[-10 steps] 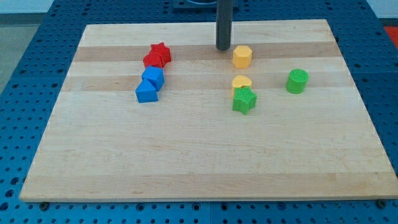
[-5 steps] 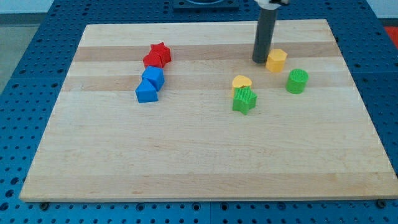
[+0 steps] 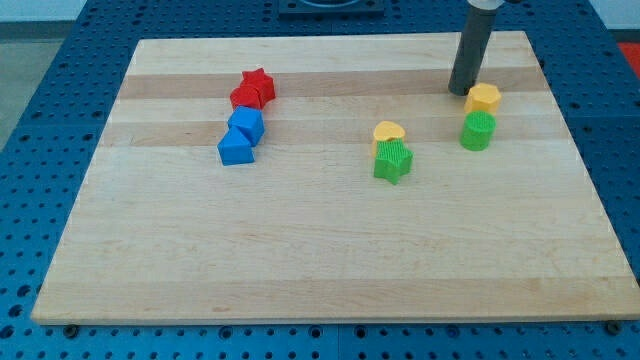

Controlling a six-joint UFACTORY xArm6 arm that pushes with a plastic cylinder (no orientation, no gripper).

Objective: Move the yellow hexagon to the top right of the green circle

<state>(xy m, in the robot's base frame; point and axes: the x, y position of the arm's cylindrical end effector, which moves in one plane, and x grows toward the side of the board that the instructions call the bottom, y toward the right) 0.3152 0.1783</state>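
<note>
Pushed rightward since the earlier frames, the yellow hexagon now sits just above the green circle, with my tip of the bare rod, which has no jaws, at its upper left. Well to the view's left stand a yellow heart touching a green star, and farther left the red star, red block and two blue blocks on the wooden board.

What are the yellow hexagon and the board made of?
The yellow hexagon looks like matte plastic: one solid bright colour, possibly 3D-printed. The board looks like pale wood, with visible grain and plank stripes.
</note>
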